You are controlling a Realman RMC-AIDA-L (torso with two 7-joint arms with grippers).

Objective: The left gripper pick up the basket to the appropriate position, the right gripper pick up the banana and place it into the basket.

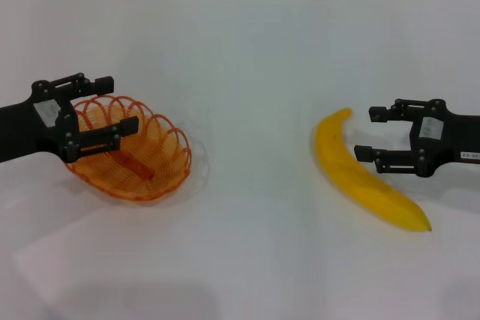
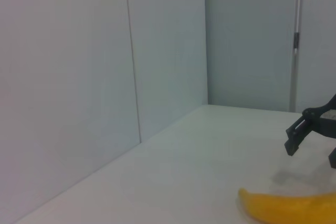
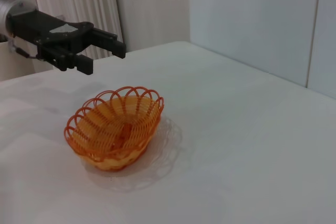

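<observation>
Orange basket (image 1: 150,159) under open left end effector (image 1: 120,103), clear of it.

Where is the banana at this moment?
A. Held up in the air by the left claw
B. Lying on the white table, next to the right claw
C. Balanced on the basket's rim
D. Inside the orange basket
B: the banana lies flat on the white table, beside the open right gripper and well apart from the basket, over which the open left gripper hangs.
</observation>
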